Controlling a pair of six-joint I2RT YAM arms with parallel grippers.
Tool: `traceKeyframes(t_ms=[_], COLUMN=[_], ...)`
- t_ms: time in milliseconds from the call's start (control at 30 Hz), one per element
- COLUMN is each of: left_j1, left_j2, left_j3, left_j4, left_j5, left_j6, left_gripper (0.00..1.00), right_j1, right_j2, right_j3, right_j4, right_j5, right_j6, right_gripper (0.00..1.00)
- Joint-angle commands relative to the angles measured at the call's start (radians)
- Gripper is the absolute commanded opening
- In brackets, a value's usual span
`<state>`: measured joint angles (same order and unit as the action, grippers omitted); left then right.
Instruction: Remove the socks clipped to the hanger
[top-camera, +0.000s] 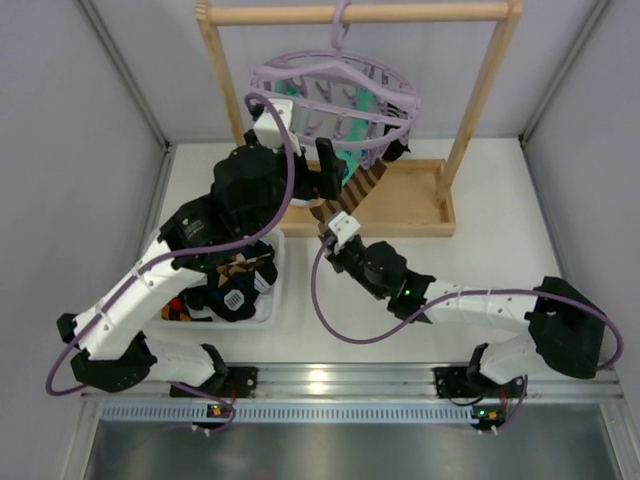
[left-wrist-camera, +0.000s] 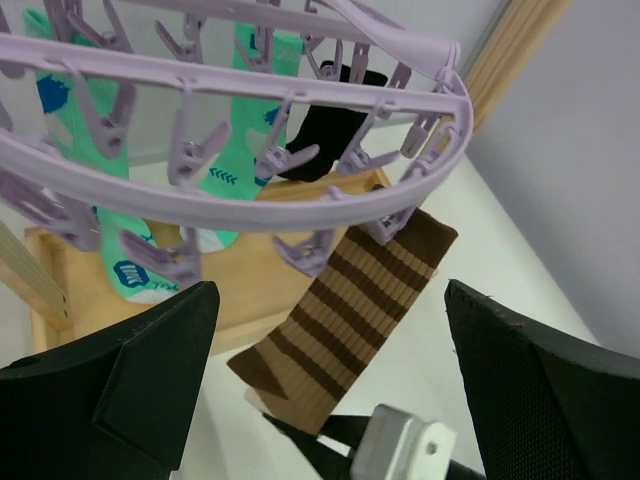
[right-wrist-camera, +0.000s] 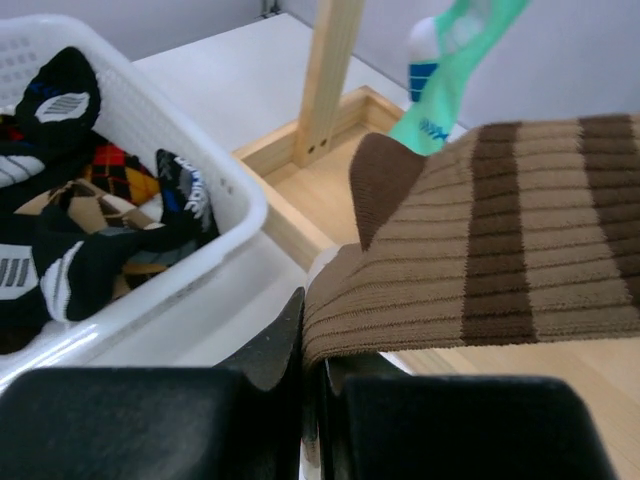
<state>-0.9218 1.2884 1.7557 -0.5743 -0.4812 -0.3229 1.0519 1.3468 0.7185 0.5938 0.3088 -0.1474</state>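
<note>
The lavender hanger (top-camera: 335, 80) hangs by its hook from the wooden rack's top bar; its ring (left-wrist-camera: 250, 205) fills the top of the left wrist view. A brown striped sock (left-wrist-camera: 350, 310) hangs from a peg at the ring's near edge. My right gripper (top-camera: 328, 226) is shut on this sock's lower end (right-wrist-camera: 500, 240). My left gripper (left-wrist-camera: 328, 330) is open, just below the ring, with one finger on each side of the sock and not touching it. Mint-teal socks (left-wrist-camera: 110, 190) and a black sock (left-wrist-camera: 325, 130) hang clipped further back.
A white basket (top-camera: 270, 300) holding several socks stands at the left, under my left arm; its rim (right-wrist-camera: 200, 255) is close to my right gripper. The wooden rack's base tray (top-camera: 410, 215) and posts (right-wrist-camera: 330, 70) stand behind.
</note>
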Motion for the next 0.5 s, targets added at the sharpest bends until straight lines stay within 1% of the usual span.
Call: traceKeyframes(t_ms=[0,133,233,333,467], left_j1=[-0.069,-0.126,-0.166,-0.181,-0.177], left_j2=[-0.008,-0.001,0.022,0.041,0.084], left_j3=[0.060,0.059,0.073,0.088,0.111], left_j4=[-0.027,-0.030,-0.042,-0.048,-0.048], left_j5=[-0.131,-0.242,-0.286,-0.322,-0.414], left_j6=[0.048,0.074,0.094,0.113,0.156], left_gripper=[0.99,0.98,0.98,0.98,0.99], right_j1=[0.086,0.157,0.204,0.227,0.243], right_j2=[0.087,0.185,0.255,0.296,0.321], right_j3=[0.093,0.203,0.286,0.346,0.398], right_j4=[-0.046,-0.104,-0.130,-0.147,-0.163], right_j5=[0.113,0.160,0.177,0.177,0.185], right_j6=[-0.055,-0.099,-0.124,-0.132,-0.130], right_gripper=[0.00,0.00,0.00,0.00,0.00])
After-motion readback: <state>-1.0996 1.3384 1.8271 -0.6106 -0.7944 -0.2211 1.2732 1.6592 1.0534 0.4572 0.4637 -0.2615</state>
